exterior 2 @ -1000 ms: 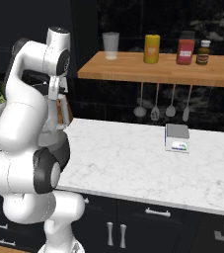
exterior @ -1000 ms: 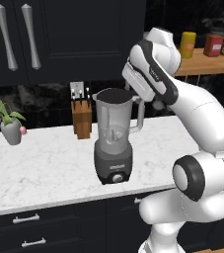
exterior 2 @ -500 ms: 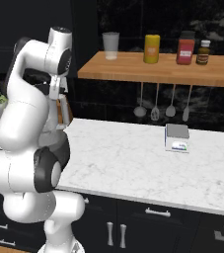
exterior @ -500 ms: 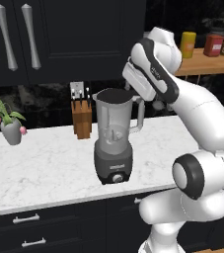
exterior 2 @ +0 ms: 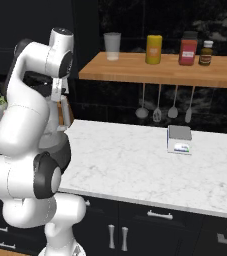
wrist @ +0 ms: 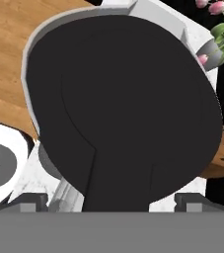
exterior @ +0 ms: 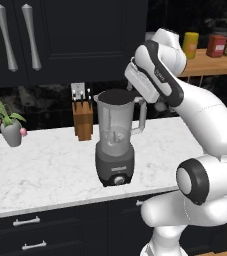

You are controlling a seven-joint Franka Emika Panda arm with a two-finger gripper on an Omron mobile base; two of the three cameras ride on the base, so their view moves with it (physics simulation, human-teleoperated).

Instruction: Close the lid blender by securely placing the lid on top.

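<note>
Hand view: the lid [wrist: 118, 113] sits flat over the mouth of the blender [exterior: 116, 137], its tab running down between the tool's [wrist: 106, 202] tips; whether they clench it I cannot tell. The blender stands on the white worktop [exterior: 45, 170], beside a knife block [exterior: 82, 112].

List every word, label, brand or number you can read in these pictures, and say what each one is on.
No text reads clearly.
Blender: pale mark on the motor base above the knob, too small to read.
Red jar and dark jar on the shelf: labels blurred, unreadable.
Small grey box on the counter: a coloured front panel, illegible.
Lid: plain black, no marking.
</note>
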